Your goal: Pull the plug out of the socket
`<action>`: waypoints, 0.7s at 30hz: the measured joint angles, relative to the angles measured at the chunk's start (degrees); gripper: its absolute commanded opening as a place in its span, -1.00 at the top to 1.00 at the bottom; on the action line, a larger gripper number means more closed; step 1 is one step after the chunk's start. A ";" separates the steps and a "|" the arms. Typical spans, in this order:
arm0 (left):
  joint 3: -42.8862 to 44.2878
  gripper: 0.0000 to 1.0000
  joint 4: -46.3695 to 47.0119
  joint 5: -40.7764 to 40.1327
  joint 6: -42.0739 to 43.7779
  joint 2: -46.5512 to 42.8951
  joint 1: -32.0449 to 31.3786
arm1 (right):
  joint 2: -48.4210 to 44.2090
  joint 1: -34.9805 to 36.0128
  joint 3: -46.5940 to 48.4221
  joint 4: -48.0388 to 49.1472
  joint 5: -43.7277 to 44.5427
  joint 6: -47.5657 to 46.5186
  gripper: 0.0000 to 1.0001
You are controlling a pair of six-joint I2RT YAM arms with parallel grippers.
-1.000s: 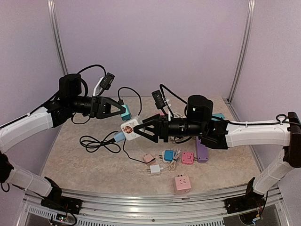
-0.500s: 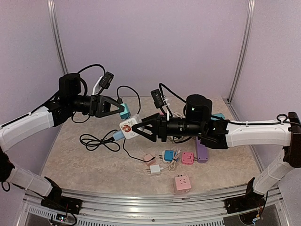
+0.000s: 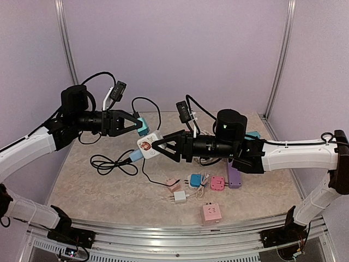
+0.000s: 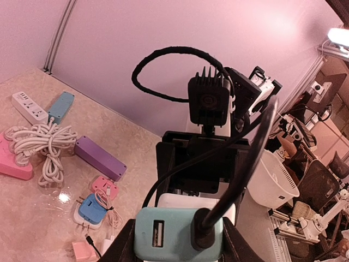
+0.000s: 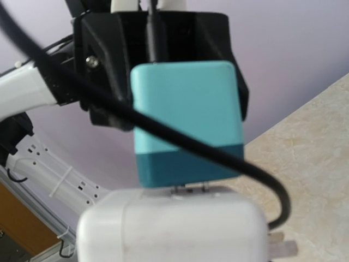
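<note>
Held the teal plug (image 4: pixel 178 234) tight in the left gripper (image 3: pixel 140 126), up over the table (image 3: pixel 109 191). Held the white socket (image 5: pixel 174 224) in the right gripper (image 3: pixel 156 146), right against the plug, with metal pins (image 5: pixel 190 188) showing between them. Stretched the left arm (image 3: pixel 32 147) and right arm (image 3: pixel 294 154) out nearly flat, tips meeting midway.

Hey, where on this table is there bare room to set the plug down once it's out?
Widest bare patch: the front left of the table, between the black cable coil and the near rail. A smaller one lies front right, between the pink cube and the table's right edge. Crowded: centre front, where the small chargers and purple strip cluster.
</note>
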 measured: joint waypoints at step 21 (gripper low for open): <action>0.35 0.96 -3.26 -0.11 0.46 -0.37 0.35 | -0.02 -0.35 0.63 -1.51 -1.70 -0.59 1.00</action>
